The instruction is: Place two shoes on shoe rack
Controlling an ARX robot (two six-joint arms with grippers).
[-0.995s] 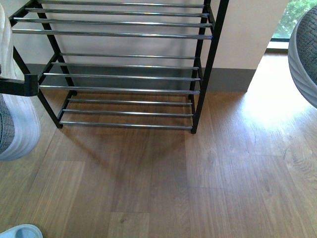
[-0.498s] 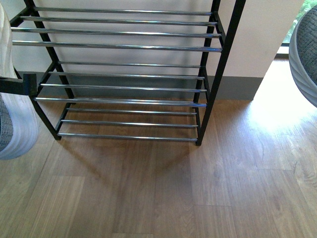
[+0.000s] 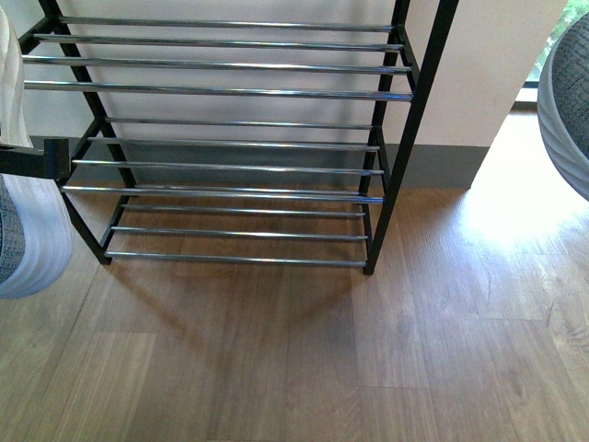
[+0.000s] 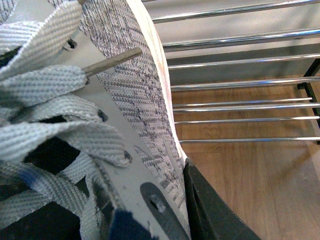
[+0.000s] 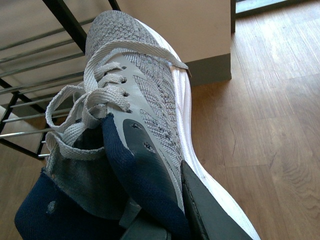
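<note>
**Before the shoe rack, a sneaker in each gripper**

At the left edge of the front view we see the left sneaker (image 3: 28,235). Its ribbed white sole faces the camera, and a black finger (image 3: 37,157) of the left gripper (image 4: 192,200) lies across it. The left wrist view shows this more closely. One dark finger presses against the outer side of the sole, under the grey knit upper and the flat grey laces. The other finger is hidden, so we read the gripper as clamped on the shoe's side wall.

At the right edge of the front view only a curved slice of the right sneaker (image 3: 566,101) shows, again sole outward. In the right wrist view the right gripper (image 5: 177,210) is closed on that shoe near its heel. One finger is outside the white sole and a dark part sits inside against the navy lining. The toe points away from the wrist, toward the cream wall (image 3: 469,64) and its grey skirting (image 3: 442,166).

Between the two shoes stands the shoe rack (image 3: 221,90), backed against the wall on the wooden floor (image 3: 276,350). Three tiers of chrome bars show inside its black frame. The left sneaker overlaps the rack's left end in the front view, and we cannot tell whether they touch. The right sneaker hangs well to the right of the frame, above the sunlit boards near the window. Both shoes are lifted off the floor and neither rests on a tier.
</note>
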